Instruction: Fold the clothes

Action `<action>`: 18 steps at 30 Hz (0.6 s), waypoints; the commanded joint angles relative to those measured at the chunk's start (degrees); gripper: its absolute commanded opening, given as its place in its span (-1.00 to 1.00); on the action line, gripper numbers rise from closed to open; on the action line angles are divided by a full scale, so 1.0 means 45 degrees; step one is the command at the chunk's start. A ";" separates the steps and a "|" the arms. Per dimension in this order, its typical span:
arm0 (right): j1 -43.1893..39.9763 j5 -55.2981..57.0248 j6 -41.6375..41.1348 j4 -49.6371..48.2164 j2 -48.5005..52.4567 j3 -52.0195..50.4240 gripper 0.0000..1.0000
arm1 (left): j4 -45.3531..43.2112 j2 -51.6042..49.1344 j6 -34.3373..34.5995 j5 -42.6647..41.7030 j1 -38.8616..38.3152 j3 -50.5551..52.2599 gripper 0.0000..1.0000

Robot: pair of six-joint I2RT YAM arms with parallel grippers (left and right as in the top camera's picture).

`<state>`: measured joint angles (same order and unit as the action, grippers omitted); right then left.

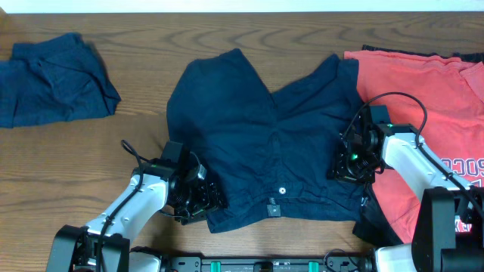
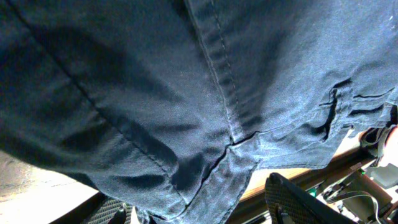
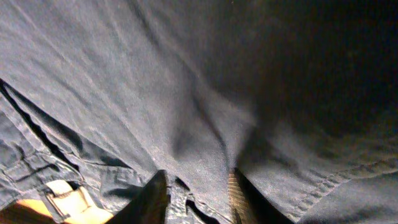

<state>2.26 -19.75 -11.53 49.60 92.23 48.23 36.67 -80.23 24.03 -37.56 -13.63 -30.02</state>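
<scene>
**Overhead:** The navy garment (image 1: pixel 257 143) is spread flat mid-surface (image 1: pixel 144 30), with its waistband edge toward the robot. A small pale button (image 1: pixel 282 191) is seen near that edge. A coral-red T-shirt (image 1: pixel 423 98) with printed lettering is laid at the right, touching the navy garment's right side; which one lies on top cannot be told. A crumpled navy garment (image 1: pixel 53 79) is bunched at far left, well apart from the rest. The left claw (image 1: pixel 200 198) is set at the navy garment's near-left corner. The right claw (image 1: pixel 344 162) is set on its right edge, just beside the coral-red T-shirt.

**Left wrist:** The view is filled by navy cloth, and a stitched seam (image 2: pixel 217 56) runs down it. The left claw (image 2: pixel 196 199) is spread wide, with its fingers (image 2: pixel 298 202) seen at the bottom of the view. The hem hangs between them, bare surface shows beside one finger, and nothing is clamped.

**Right wrist:** Navy cloth is seen again. The right claw (image 3: pixel 196 193) is drawn in close, with its fingers (image 3: pixel 154 199) on either side of a raised ridge of the navy garment, which is not yet pinched between them. A tan tab (image 3: pixel 65 198) is seen at bottom left.
</scene>
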 commanded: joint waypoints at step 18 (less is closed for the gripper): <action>-0.0087 -0.0719 0.0534 -0.2045 0.1443 -0.1360 -0.06 | -0.0665 -0.0413 -0.0219 0.0772 -0.0131 0.0384 0.40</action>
<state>1.37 -22.06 -10.37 42.92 93.78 45.23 35.46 -80.27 24.21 -38.28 -13.78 -30.00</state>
